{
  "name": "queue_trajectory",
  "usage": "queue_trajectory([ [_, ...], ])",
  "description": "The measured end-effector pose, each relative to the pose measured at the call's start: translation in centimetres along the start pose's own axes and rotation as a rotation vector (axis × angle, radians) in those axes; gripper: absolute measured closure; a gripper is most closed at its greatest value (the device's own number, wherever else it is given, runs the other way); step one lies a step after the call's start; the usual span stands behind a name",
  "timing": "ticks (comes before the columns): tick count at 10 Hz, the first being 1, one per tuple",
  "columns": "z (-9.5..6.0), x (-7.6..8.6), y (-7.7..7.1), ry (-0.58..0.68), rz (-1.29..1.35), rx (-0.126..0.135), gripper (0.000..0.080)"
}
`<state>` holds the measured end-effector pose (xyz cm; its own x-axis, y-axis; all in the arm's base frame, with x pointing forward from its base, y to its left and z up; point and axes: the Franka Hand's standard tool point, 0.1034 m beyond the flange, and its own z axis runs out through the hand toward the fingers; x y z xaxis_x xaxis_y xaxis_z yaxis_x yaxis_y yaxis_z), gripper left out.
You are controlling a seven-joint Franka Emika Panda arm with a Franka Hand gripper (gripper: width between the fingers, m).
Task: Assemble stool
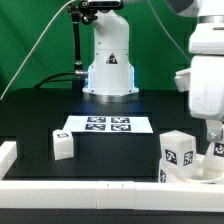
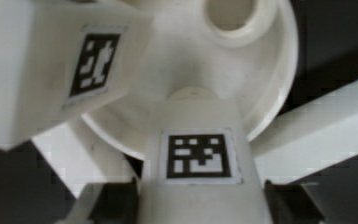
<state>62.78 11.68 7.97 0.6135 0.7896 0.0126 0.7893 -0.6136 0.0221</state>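
Observation:
The round white stool seat [image 2: 176, 60] fills the wrist view, and its rim shows at the exterior view's lower right [image 1: 207, 172]. My gripper [image 2: 202, 200] is down over it [image 1: 213, 150], its dark fingers [image 2: 119, 200] pressed against both sides of a tagged white leg [image 2: 199, 150] that stands on the seat. A second tagged leg [image 2: 83, 70] stands on the seat beside it, seen in the exterior view as a block [image 1: 178, 153] at the seat's left. A third white leg [image 2: 318, 130] lies on the other side. One loose leg [image 1: 63, 145] lies on the black table.
The marker board [image 1: 105, 124] lies mid-table before the robot base [image 1: 108, 65]. Long white border rails run along the front edge [image 1: 90, 190] and the exterior view's left [image 1: 8, 152].

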Motion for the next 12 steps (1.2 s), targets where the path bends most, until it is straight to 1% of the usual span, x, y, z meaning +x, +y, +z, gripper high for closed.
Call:
queue_trajectory([
  [2,0.00,0.50,0.79,0.045,0.112,-0.031,0.0462],
  [3,0.01,0.55,0.66,0.045,0.220,-0.027,0.0462],
  [6,0.00,0.56,0.73,0.052,0.383,-0.024,0.0462],
  [7,-0.03,0.45,0.87,0.081,0.494,-0.032,0.0462],
  [8,0.00,0.32,0.78,0.119,0.612,-0.032,0.0462],
  [9,0.02,0.18,0.68,0.155,0.717,-0.030,0.0462],
  [10,0.02,0.31,0.55,0.178,0.841,-0.019,0.0462],
  [12,0.05,0.46,0.50,0.202,0.998,0.003,0.0462],
])
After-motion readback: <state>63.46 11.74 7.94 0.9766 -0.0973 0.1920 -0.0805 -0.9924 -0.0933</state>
